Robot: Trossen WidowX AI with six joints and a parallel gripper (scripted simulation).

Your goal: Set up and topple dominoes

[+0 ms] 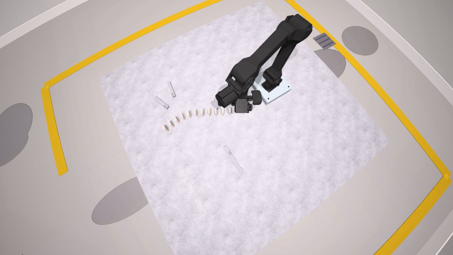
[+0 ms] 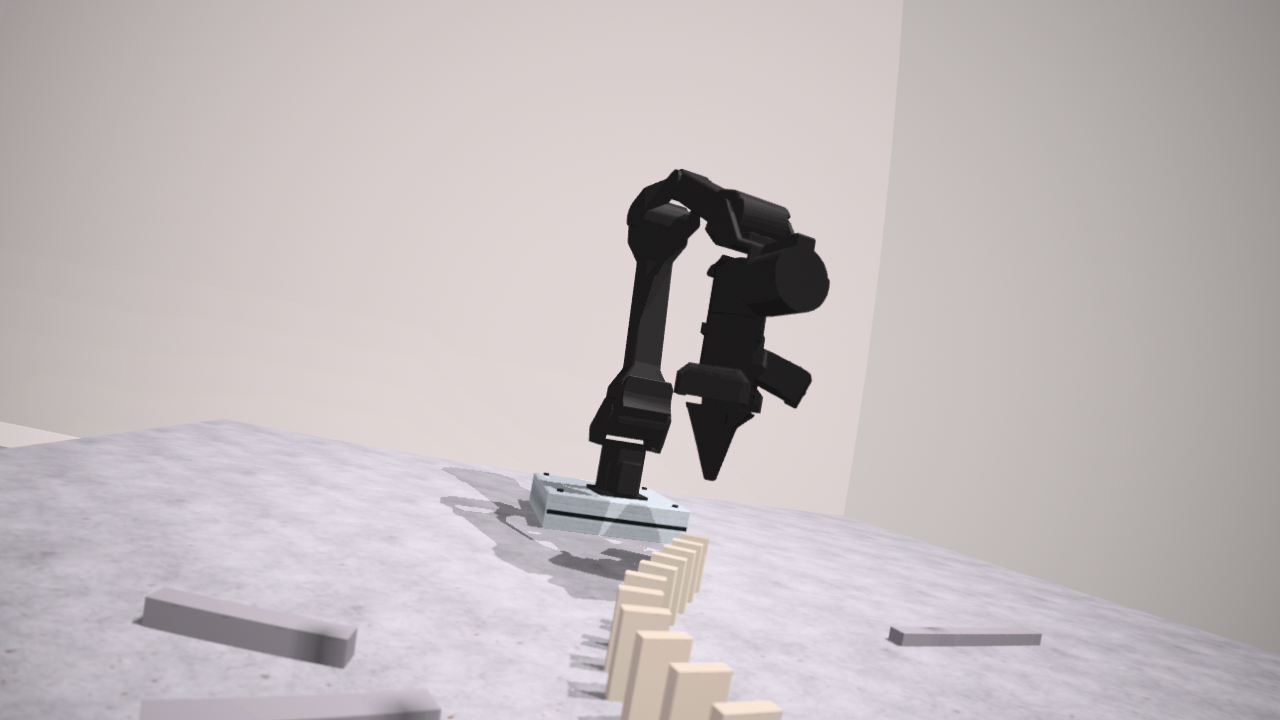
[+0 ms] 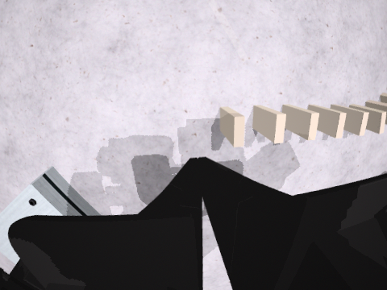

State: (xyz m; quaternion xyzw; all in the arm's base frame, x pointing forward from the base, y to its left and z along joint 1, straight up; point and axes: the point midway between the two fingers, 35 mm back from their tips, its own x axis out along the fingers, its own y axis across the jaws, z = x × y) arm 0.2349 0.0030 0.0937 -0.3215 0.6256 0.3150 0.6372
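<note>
The dominoes [image 1: 195,112] [image 2: 657,671] [image 3: 298,122] stand upright in a curved row w/ small gaps btwn them. The row's end nearest the robot is close to the gripper [image 1: 242,106] [image 2: 710,474] [image 3: 197,158], which is up above the tabletop [image 1: 285,152] [image 2: 268,501] [image 3: 121,72], pointing down. Its fingers are shut tight w/ nothing in them. The arm's pale base [image 1: 278,95] [image 2: 541,510] [image 3: 44,187] sits nearby. Further out, 3 gray bars lie flat: 2 on one side of the row, 1 on the other.
</note>
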